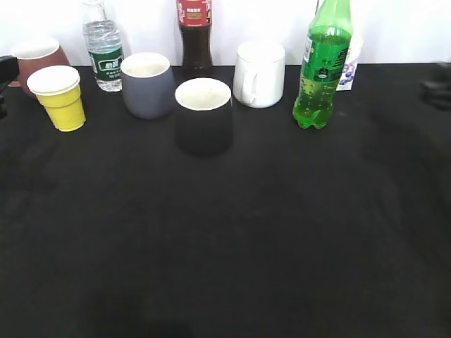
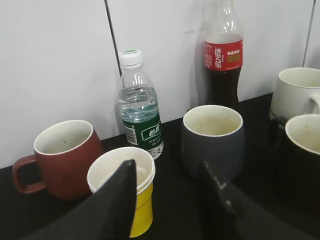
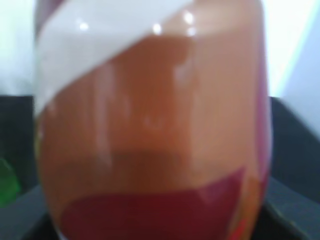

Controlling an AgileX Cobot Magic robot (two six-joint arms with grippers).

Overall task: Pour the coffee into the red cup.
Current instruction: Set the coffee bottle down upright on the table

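Observation:
The red cup (image 1: 36, 62) stands at the far left back, handle to the left, and is empty in the left wrist view (image 2: 62, 157). The coffee bottle (image 3: 150, 125) fills the right wrist view, upright, blurred and very close. It is out of the exterior view. My left gripper (image 2: 167, 172) is open and empty, its fingers higher than the yellow cup (image 2: 125, 185), and it shows at the left edge (image 1: 5, 74). My right gripper shows only as a dark blur at the right edge (image 1: 437, 90). Its jaws are hidden.
Along the back stand a water bottle (image 1: 103, 49), a grey cup (image 1: 146, 84), a cola bottle (image 1: 195, 35), a black cup (image 1: 204, 116), a white mug (image 1: 259, 74) and a green soda bottle (image 1: 324, 67). A black cloth (image 1: 225, 239) covers the table.

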